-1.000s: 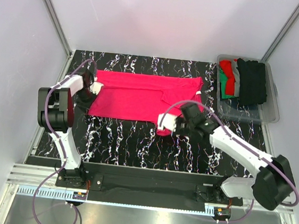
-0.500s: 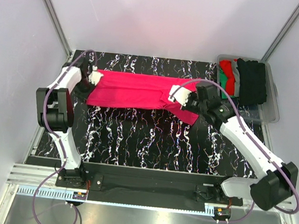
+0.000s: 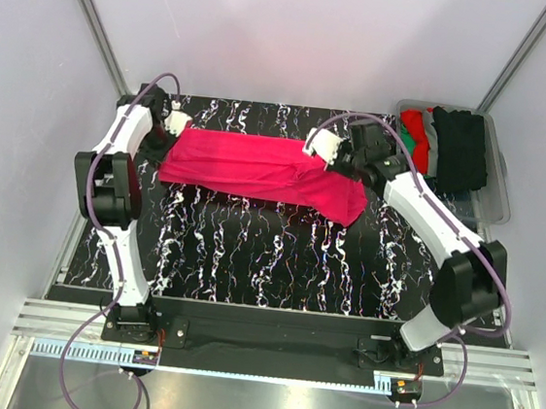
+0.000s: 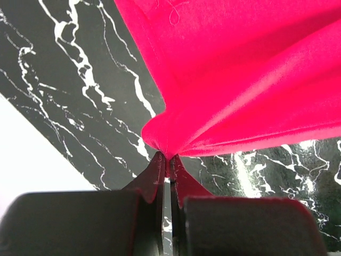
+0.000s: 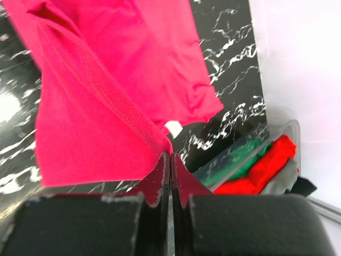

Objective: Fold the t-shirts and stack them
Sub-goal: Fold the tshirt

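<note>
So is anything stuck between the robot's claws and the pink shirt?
No, nothing visible is in the way. The left gripper and the right gripper are each pinched shut on an edge of the pinkish-red t-shirt, with the cloth right at their tips.

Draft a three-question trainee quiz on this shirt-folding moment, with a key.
1. True or false: the left gripper and the right gripper are each shut on an edge of the pink-red t-shirt.
2. Where does the clear bin sit? A) at the far right corner of the table; B) at the near left corner; C) between the arm bases.
3. Fill in: the bin holds folded shirts in red, green, grey and ____.
Key: 1 true; 2 A; 3 black.
</note>
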Controlling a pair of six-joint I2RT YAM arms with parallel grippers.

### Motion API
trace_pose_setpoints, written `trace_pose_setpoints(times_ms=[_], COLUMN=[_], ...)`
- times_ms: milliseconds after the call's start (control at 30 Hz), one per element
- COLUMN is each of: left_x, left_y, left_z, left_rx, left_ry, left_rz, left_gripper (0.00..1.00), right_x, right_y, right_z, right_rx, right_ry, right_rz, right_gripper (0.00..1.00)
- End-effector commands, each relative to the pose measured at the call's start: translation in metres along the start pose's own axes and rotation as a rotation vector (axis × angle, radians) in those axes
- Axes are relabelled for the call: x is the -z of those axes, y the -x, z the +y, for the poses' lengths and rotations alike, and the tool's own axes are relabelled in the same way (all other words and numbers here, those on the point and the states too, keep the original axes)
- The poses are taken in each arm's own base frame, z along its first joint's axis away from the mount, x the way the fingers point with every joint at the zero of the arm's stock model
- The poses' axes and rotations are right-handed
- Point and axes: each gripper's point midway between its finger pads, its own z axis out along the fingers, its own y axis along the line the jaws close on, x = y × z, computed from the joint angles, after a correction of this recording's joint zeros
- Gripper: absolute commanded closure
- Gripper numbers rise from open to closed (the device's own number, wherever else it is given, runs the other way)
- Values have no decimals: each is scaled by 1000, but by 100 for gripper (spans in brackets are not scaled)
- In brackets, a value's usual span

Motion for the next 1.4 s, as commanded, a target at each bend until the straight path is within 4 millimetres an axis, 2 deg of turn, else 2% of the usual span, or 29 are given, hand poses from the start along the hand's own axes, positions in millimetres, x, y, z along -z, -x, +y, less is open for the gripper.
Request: trace_pose_setpoints(times_ms=[0,167,200,267,300,367,433,467,500,533,600,767,833,867,900,933,967,1000,1033,1067,1100,1133,1167,1200,1233,1267,1300,1333,1367], left_x=[7,7,-1,0,-7,-13,-17,-16,-22,-21,-27,-36,-37,-36,-38,-37,-35,-34,-32,-22,-15,-13,13,22,16,41,43,38,39], left_y=[15,40,40,47,47,50,53,55,55,59,60,70,74,75,77,79,80,81,82,85,86,81,94,96,87,98,99,93,92], left_z=[10,18,17,23,24,28,29,32,32,34,35,40,41,44,45,47,48,49,50,53,54,50,53,51,42,44,37,29,27], left_rx=[-26,-52,-56,-63,-67,-70,-74,-69,-71,-64,-60,-54,-53,-46,-41,-36,-23,-16,-7,17,34,45,67,73,69,61,44,31,21], left_ry=[32,61,54,72,68,77,81,89,85,91,88,111,118,127,132,140,152,156,162,186,193,184,211,218,196,234,233,220,215], left_rz=[-10,-28,-11,-19,-6,0,2,-4,4,-6,-1,-12,-15,-21,-23,-31,-39,-44,-49,-68,-83,-80,-170,-204,-197,-281,-294,-281,-284], left_gripper=[100,100,100,100,100,100,100,100,100,100,100,100,100,100,100,97,85,79,74,65,63,63,60,58,55,53,49,48,48], right_x=[-8,-34,-35,-47,-48,-60,-64,-73,-75,-87,-93,-121,-128,-141,-143,-148,-160,-158,-159,-163,-151,-137,-125,-120,-92,-83,-88,-81,-64], right_y=[15,12,15,8,10,1,1,-6,-3,-9,-6,-11,-7,-11,-6,-7,-11,-7,-7,-9,-8,-3,-1,-5,6,7,-1,-3,2], right_z=[-34,-47,-54,-55,-61,-65,-75,-75,-82,-79,-87,-84,-90,-84,-94,-95,-91,-104,-111,-113,-135,-148,-155,-147,-155,-148,-118,-107,-101], right_rx=[4,9,10,23,26,26,27,24,27,24,31,30,27,14,10,1,-19,-28,-45,-101,-138,-177,-255,-290,-316,-359,-379,-395,-417], right_ry=[-59,-48,-58,-45,-49,-44,-55,-46,-56,-41,-50,-24,-33,-16,-40,-43,-35,-72,-96,-117,-198,-244,-275,-267,-289,-272,-189,-159,-140], right_rz=[-55,-46,-52,-38,-48,-31,-36,-23,-30,-18,-24,-19,-28,-20,-28,-23,-14,-16,-5,10,36,33,22,36,-2,-15,-3,-3,-26], right_gripper=[100,100,100,100,100,100,100,100,100,100,100,100,100,100,100,100,100,98,91,76,75,74,71,65,64,63,61,60,59])
